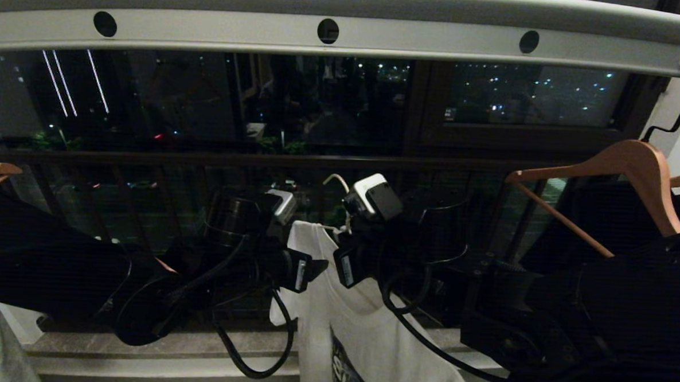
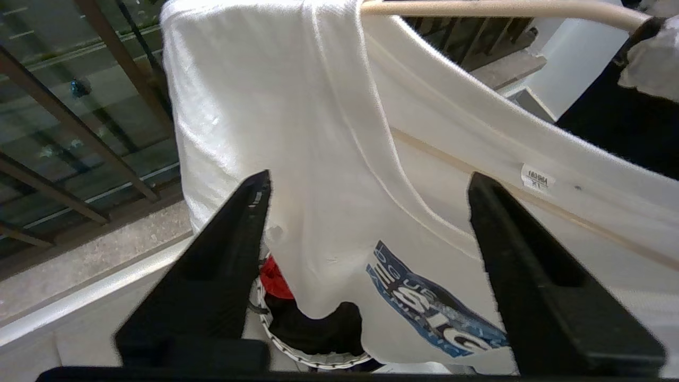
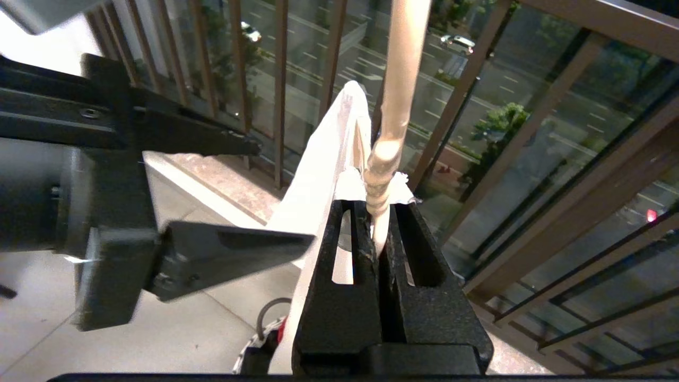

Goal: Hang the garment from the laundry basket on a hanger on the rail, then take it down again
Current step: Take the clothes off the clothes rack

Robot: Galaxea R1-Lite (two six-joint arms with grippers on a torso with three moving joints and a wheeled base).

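Head view: one white T-shirt [image 1: 363, 324] hung below the rail [image 1: 346, 39], draped on one cream wire hanger [image 1: 336, 179] between the two arms; two brown wooden hangers [image 1: 633, 169] hung at the right.

Left wrist view: the left end effector [image 2: 366, 212] stood spread, just off the shirt's shoulder. The cotton looked light, limp and likely to slide. One laundry basket [image 2: 318, 358] showed below.

Right wrist view: the right end effector [image 3: 381, 233] pinched the hanger's twisted neck, judged the firmest hold.
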